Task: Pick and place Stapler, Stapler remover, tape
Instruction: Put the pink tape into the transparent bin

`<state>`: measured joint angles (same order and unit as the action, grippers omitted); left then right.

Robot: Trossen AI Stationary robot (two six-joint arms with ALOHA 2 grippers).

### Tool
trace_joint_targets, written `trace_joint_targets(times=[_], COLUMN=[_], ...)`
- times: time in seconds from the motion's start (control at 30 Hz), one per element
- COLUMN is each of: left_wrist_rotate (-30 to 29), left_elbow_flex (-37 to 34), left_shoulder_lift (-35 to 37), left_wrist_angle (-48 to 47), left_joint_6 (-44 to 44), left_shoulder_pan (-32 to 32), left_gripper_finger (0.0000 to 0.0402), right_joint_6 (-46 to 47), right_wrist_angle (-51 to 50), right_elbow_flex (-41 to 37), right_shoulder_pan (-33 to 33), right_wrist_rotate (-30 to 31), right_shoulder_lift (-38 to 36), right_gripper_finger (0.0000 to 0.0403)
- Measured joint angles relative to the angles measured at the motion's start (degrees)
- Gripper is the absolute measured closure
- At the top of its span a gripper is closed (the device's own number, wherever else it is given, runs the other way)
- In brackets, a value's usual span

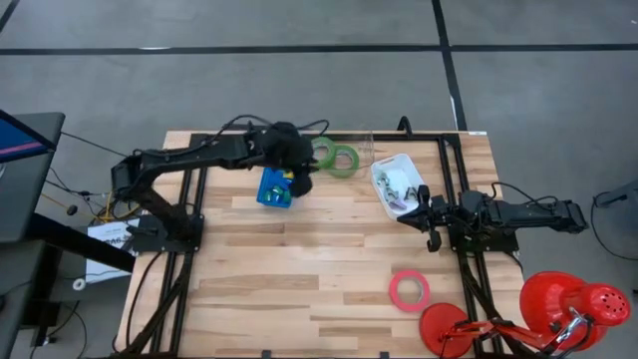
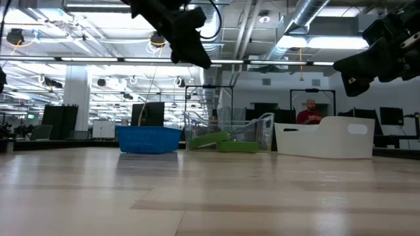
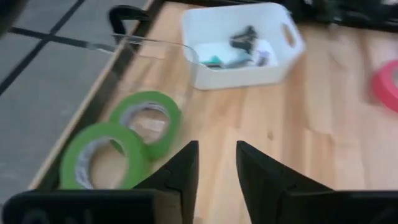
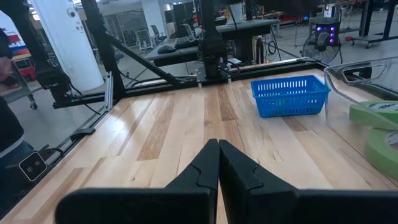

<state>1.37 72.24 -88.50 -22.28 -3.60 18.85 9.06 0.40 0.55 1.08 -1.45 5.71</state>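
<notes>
Two green rolls of tape (image 3: pixel 146 121) (image 3: pixel 99 155) overlap, one leaning on the other, inside a clear-walled bin (image 1: pixel 351 145) at the far edge. The pinkish-red roll (image 1: pixel 409 289) lies flat on the table near the front right. My left gripper (image 3: pixel 216 167) hangs above the table between the blue basket (image 1: pixel 274 189) and the green rolls (image 1: pixel 334 157). It is open by a narrow gap, with nothing in it. My right gripper (image 4: pixel 217 158) waits shut at the right, beside the white bin (image 1: pixel 394 184). Small items (image 3: pixel 244 38) lie in that bin; I cannot tell stapler from stapler remover.
The blue basket holds small coloured pieces. Red lamp-like objects (image 1: pixel 558 304) stand at the front right corner. Bare wood stretches across the table's middle and near left. A person (image 2: pixel 308 115) sits in the room behind.
</notes>
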Motion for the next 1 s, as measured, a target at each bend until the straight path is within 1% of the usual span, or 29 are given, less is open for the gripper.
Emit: trace_joint_targets(times=[0.27,0.43,0.63,0.77,1.0], left_wrist_rotate=[0.0,0.0,0.0,0.1,0.0], left_elbow_flex=[-11.2,-16.3,-20.6,-21.8,-23.8], left_shoulder_lift=[9.5,13.3,15.4,15.4,15.4], left_wrist_angle=[2.0,2.8,3.1,3.2,3.9], left_joint_6=[0.0,0.0,0.4,3.6,3.9], left_shoulder_pan=[-7.3,-12.9,-18.8,-22.3,-26.2], left_gripper_finger=[0.0343,0.0364,0.0383,0.0395,0.0398], right_joint_6=[0.0,0.0,0.0,0.0,0.0], right_wrist_angle=[0.0,0.0,0.0,0.0,0.0], right_elbow_flex=[0.0,0.0,0.0,0.0,0.0], right_shoulder_pan=[0.0,0.0,0.0,0.0,0.0], right_wrist_rotate=[0.0,0.0,0.0,0.0,0.0], right_shoulder_lift=[0.0,0.0,0.0,0.0,0.0], right_gripper_finger=[0.0403,0.0403,0.0403,0.0403,0.0403])
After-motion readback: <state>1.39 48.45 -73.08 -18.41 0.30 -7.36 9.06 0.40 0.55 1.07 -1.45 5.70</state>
